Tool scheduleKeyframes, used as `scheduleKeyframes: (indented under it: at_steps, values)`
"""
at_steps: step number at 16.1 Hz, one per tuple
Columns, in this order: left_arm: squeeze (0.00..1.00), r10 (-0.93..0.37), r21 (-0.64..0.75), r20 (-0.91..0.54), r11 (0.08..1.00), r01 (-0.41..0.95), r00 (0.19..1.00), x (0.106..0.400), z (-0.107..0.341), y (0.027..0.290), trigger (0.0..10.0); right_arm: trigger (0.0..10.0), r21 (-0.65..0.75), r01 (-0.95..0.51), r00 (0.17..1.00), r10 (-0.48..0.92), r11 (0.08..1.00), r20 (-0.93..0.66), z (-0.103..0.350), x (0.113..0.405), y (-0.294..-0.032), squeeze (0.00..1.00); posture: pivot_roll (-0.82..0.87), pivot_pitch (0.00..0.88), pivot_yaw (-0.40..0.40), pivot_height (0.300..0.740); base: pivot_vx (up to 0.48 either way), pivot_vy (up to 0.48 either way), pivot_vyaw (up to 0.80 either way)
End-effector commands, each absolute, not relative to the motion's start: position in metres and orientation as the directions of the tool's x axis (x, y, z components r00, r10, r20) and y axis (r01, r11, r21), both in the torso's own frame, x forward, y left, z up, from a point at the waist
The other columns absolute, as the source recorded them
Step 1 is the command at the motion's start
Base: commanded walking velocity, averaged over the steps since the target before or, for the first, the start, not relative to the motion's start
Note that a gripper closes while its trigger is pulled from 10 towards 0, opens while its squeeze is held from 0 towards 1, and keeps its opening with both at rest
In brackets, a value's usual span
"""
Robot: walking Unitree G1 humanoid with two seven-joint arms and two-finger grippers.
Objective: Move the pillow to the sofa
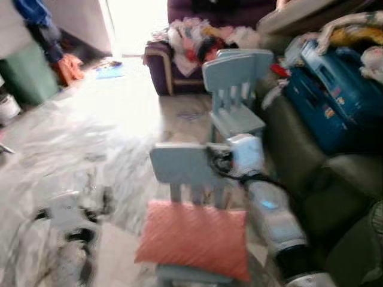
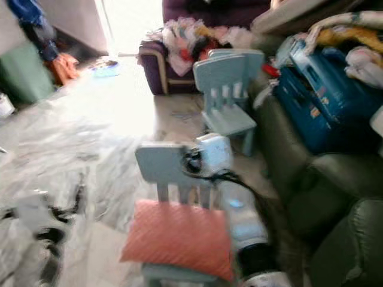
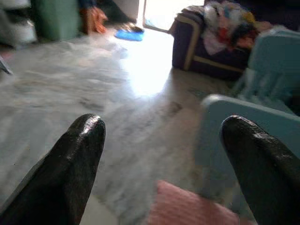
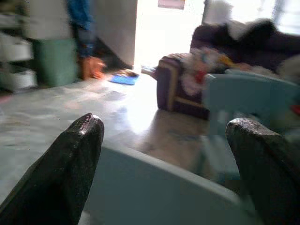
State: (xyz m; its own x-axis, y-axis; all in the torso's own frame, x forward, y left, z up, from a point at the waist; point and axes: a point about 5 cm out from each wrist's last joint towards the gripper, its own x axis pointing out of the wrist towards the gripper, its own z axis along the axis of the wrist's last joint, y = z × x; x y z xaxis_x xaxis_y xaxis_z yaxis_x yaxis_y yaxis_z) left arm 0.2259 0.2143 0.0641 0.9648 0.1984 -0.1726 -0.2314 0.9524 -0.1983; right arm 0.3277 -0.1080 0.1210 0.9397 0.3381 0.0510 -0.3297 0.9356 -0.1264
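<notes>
A salmon-pink pillow (image 1: pixel 194 239) lies flat on the seat of a small light-blue chair (image 1: pixel 182 164). My right gripper (image 4: pixel 164 122) is open, its fingers spread just above the top edge of that chair's back (image 4: pixel 154 192); the silver right arm (image 1: pixel 266 206) reaches in from the lower right. My left gripper (image 3: pixel 161 124) is open too, held low to the left of the chair, with a corner of the pillow (image 3: pixel 187 211) below it. The blurred left arm (image 1: pixel 66 218) is at the lower left. A dark green sofa (image 1: pixel 299 161) runs along the right.
A second light-blue chair (image 1: pixel 233 89) stands behind the first. A large blue case (image 1: pixel 335 101) and bedding lie on the green sofa. A purple sofa (image 1: pixel 161 72) heaped with clothes stands at the back. Marble floor (image 1: pixel 90 131) lies open to the left, with a green bin (image 1: pixel 27 75) far left.
</notes>
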Motion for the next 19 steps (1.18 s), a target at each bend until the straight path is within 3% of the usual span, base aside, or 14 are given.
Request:
scheduleKeyframes:
  at_steps: [1,10,19]
  values:
    - [0.0,0.233,-0.167,-0.166,0.951,-0.26,0.958,0.225,0.067,0.225,10.0,10.0,-0.118,-0.359,0.927,0.369,0.926,0.074,0.127,0.328,-0.095,0.0,-0.1,0.017,0.045,0.74,0.0,0.0,0.0]
    - [0.0,0.201,-0.169,-0.249,0.954,-0.247,0.948,0.218,0.052,0.22,10.0,10.0,-0.125,-0.373,0.925,0.379,0.92,0.032,0.12,0.323,-0.101,0.0,-0.11,0.026,0.038,0.74,0.0,0.0,0.0]
    - [0.0,0.104,-0.138,-0.4,0.975,-0.172,0.911,0.17,0.022,0.215,10.0,10.0,-0.101,-0.365,0.918,0.34,0.926,-0.205,0.071,0.276,-0.142,0.0,-0.1,0.113,0.045,0.74,0.0,0.0,0.0]
